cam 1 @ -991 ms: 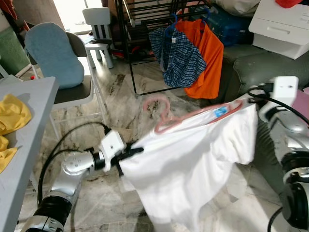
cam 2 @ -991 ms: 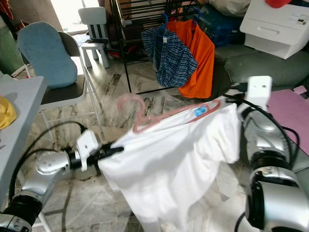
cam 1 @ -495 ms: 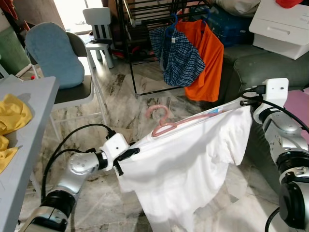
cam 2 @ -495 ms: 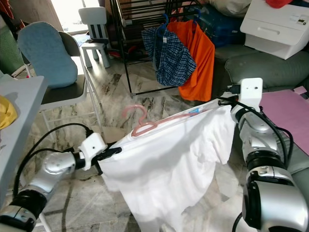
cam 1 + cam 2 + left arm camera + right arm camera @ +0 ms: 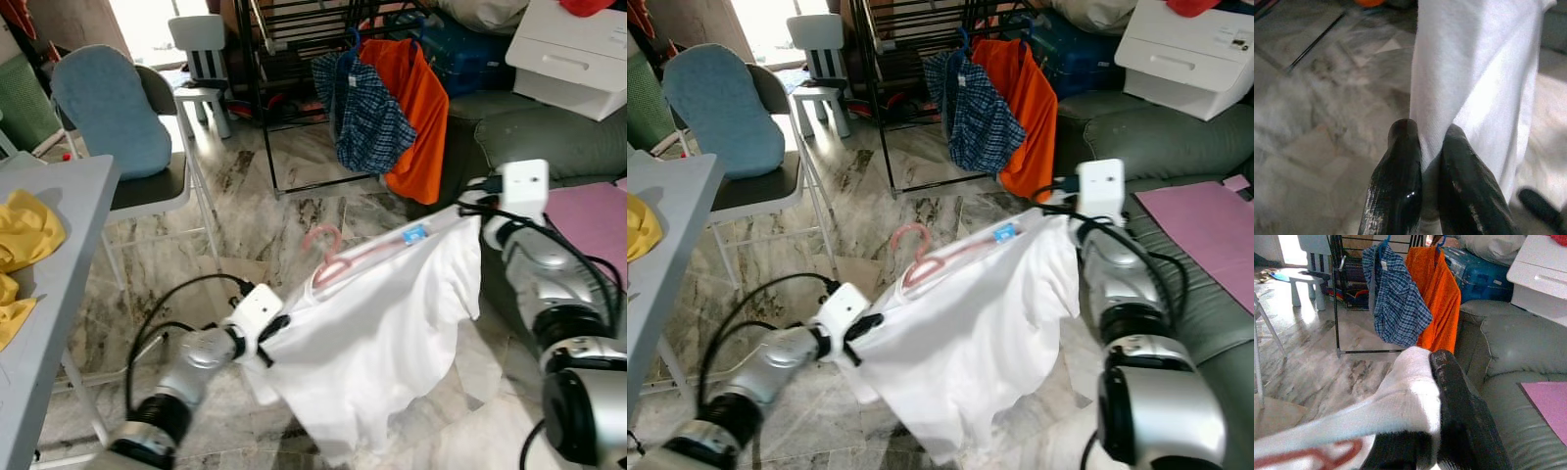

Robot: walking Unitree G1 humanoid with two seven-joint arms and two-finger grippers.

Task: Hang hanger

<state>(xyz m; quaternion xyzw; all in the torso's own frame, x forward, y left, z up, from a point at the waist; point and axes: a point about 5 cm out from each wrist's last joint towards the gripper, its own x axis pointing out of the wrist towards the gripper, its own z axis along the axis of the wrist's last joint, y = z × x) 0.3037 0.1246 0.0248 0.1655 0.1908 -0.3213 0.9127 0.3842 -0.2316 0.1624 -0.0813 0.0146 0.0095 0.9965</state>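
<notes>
Between both grippers' clamped fingers (image 5: 1400,186) hangs a white shirt (image 5: 382,343) on a pink hanger (image 5: 333,259).

The robot's left arm reaches forward and low, its left gripper (image 5: 1422,161) with black fingers (image 5: 1398,186) pinched together on white cloth. The right arm is raised, elbow bent, its right gripper (image 5: 1420,431) likewise clamping the cloth.

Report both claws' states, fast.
Left claw: closed on one shoulder of the white cotton shirt.
Right claw: closed on the shirt's other shoulder, beside the pink plastic hanger.
</notes>
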